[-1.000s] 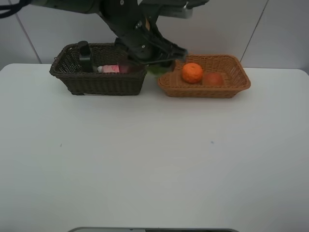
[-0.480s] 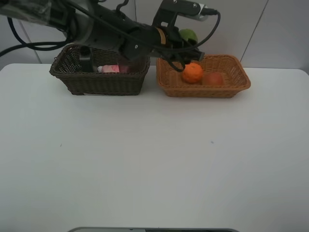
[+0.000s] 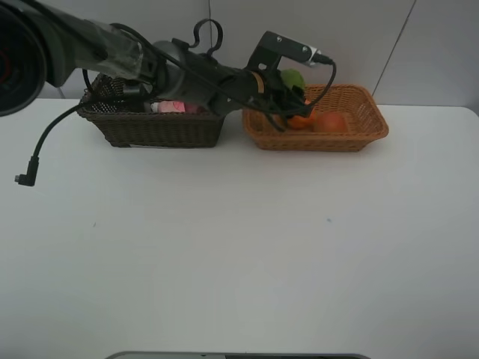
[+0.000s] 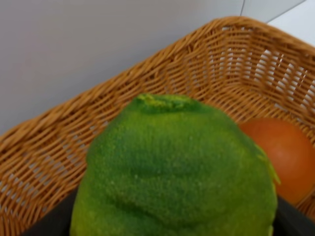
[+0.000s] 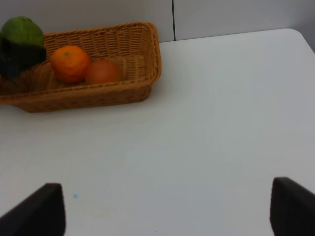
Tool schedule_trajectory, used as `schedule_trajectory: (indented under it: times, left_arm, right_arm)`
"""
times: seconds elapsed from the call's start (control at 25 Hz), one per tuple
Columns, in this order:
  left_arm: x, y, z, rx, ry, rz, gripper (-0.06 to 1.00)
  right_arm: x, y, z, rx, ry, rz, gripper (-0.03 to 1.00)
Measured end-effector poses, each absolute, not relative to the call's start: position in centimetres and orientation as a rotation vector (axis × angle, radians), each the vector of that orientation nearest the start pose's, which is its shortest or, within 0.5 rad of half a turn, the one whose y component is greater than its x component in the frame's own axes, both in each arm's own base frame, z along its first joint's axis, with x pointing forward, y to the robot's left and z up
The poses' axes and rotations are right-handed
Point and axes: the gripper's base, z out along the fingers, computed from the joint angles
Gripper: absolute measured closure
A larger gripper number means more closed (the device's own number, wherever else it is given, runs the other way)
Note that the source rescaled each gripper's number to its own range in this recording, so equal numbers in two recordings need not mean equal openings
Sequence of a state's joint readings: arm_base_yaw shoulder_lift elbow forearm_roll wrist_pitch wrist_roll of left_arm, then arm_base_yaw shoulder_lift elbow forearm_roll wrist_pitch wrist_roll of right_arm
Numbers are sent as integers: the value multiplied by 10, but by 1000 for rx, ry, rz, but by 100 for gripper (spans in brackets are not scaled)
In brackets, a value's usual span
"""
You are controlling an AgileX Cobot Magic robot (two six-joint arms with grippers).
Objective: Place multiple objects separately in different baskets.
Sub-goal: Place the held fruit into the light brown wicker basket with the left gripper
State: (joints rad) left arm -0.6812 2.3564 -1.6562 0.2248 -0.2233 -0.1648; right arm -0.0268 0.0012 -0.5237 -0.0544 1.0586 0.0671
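From the high camera you've got two baskets side by side at the back of the white table (image 3: 239, 247): the dark basket (image 3: 153, 127) on the left, the tan basket (image 3: 318, 120) on the right. The left arm reaches across from the left, and its gripper (image 3: 288, 90) sits over the tan basket's left end with the green fruit (image 3: 293, 77) clamped in it, above the rim. In the tan basket you can see the orange (image 3: 301, 120), mostly hidden by the gripper, and the peach (image 3: 331, 121) just beside it on the right. The dark basket shows the pink bottle (image 3: 171, 107) lying on its side; the arm covers the rest of its contents. Left wrist view: the green fruit (image 4: 172, 172) fills most of the frame, dark fingers (image 4: 49, 223) at both sides of it, tan basket (image 4: 59, 142) wall behind, peach (image 4: 283, 155) down inside. Right wrist view: the right gripper (image 5: 162, 216) has its fingers wide apart over bare table (image 5: 206, 128), holding nothing, well apart from the tan basket (image 5: 133, 59). That view shows the orange (image 5: 70, 63) and peach (image 5: 102, 72) touching inside it, with the green fruit (image 5: 22, 31) held above its far end.
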Motion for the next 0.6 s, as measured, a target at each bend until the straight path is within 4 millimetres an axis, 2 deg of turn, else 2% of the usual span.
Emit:
schedule_trajectory:
  times: [0.6]
  left_arm:
    - [408,-331,118,779,2022,-374,19]
  right_arm:
    - [-8,-4,284,98,2016,-39,16]
